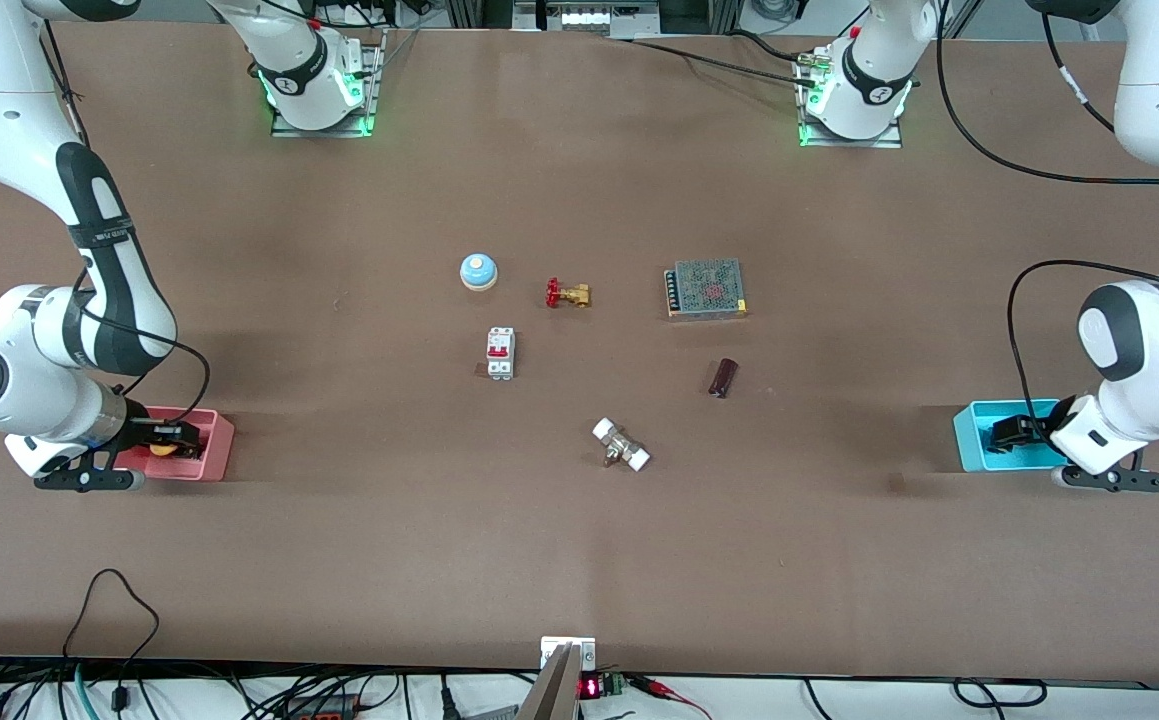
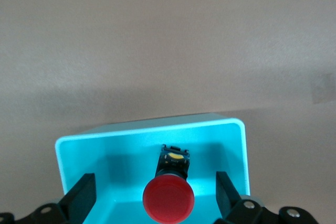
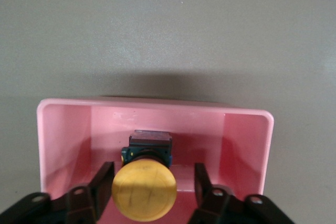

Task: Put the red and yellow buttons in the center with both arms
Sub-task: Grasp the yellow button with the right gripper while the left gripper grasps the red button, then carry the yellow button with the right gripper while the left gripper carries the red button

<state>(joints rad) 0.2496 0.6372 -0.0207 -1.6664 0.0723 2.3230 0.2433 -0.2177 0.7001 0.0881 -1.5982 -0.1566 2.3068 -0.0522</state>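
Plain matte brown table is carrying everything. Two white jointed arms are reaching to its ends. The right gripper is sitting down in the pink square bin at the right arm's end, fingers spread, flanking the yellow-capped push button on its black base, not clamping it. The left gripper is sitting in the cyan square bin at the left arm's end, fingers wide apart, either side of the red-capped push button, not touching it. Both buttons are lying inside their bins. Mid-table are resting a grey meshed power supply, white circuit breaker, pale blue dome bell, brass valve with red handle, white-ended metal fitting, dark brown small block.
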